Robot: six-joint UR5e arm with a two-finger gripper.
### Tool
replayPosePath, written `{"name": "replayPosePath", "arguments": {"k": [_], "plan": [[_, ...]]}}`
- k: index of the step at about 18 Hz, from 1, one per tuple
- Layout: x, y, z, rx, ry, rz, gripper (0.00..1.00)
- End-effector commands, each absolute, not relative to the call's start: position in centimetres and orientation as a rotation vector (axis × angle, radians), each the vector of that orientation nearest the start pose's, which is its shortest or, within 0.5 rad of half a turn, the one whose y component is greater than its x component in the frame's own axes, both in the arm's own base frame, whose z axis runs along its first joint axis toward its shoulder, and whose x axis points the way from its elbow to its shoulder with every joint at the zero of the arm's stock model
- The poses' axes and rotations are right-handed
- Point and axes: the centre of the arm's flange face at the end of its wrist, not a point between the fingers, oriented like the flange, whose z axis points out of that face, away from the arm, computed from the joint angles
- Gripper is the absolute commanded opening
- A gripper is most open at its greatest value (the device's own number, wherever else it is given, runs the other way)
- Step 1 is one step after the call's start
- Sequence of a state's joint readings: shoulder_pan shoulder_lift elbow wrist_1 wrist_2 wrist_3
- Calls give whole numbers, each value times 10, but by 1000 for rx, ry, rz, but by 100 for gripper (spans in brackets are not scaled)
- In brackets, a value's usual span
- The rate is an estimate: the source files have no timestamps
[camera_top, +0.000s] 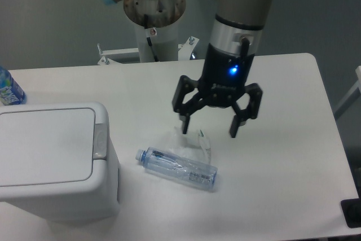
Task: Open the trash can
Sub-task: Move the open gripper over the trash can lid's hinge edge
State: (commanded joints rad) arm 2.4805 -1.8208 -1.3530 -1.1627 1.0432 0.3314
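While the trash can (56, 162) sits at the near left corner of the white bench (282, 167) with its flat lid down and the grey push-button latch (100, 141) on the lid's right edge untouched, the claw (208, 126) hangs over the middle of the bench with its two black fingers spread wide and nothing between them. A blue light glows on its body. Just below the fingertips lies a crumpled clear plastic wrapper (189, 139), and touching that wrapper on its near side lies a clear plastic bottle (177, 169) on its side, cap toward the trash can. A blue-labelled bottle (8, 90) shows at the far left edge.
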Motion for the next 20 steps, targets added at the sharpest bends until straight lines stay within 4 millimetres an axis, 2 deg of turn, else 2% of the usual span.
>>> {"name": "replayPosePath", "arguments": {"k": [4,7,10,14,19,20], "plan": [[-369,533,510,-2437,-637,-359,100],[-352,541,504,-2454,-628,-377,100],[-338,541,495,-2471,-617,-399,100],[-326,547,493,-2482,-599,-410,100],[-323,550,490,-2487,-594,-417,100],[-317,555,488,-2495,-582,-425,100]]}}
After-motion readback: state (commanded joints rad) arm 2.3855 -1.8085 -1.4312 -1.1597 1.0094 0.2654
